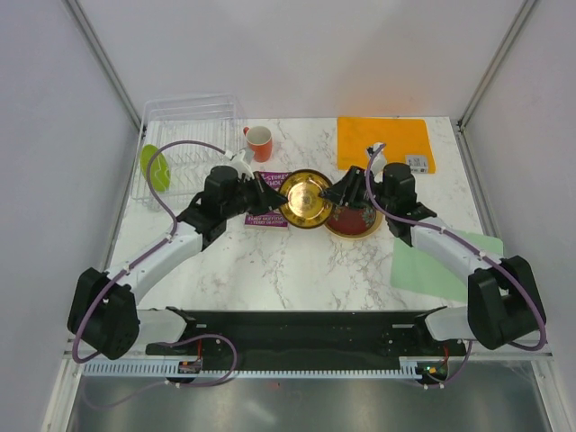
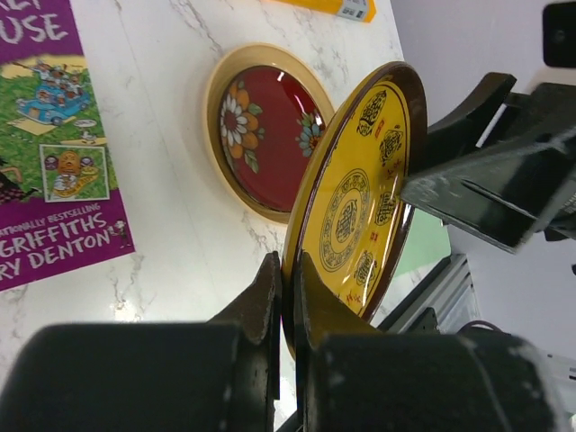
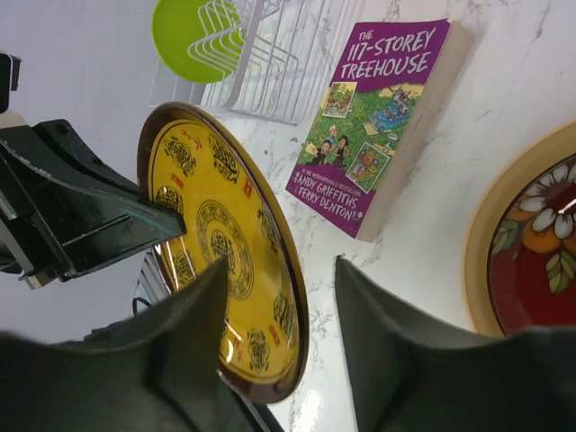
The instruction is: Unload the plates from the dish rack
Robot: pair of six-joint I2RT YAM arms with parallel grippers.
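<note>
Clamped brown-and-yellow plate (image 2: 355, 207) by rim in closed left gripper (image 2: 288, 270), between purple book (image 2: 54, 135) and dark red plate (image 2: 265, 135). Straddled opposite rim with right gripper (image 3: 281, 265) spread wide, contact unclear. Noted lime-green plate (image 3: 184, 36) standing in dish rack (image 1: 193, 117).

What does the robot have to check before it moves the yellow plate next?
1. Left gripper clamped on the yellow patterned plate's rim: ok.
2. Right gripper straddling the plate's opposite rim: ok.
3. Right gripper closed on it, so the left may let go: not ok, open.
4. Red flowered plate lying flat, out of the dish rack: ok.
5. Lime-green plate out of the dish rack: not ok.
</note>
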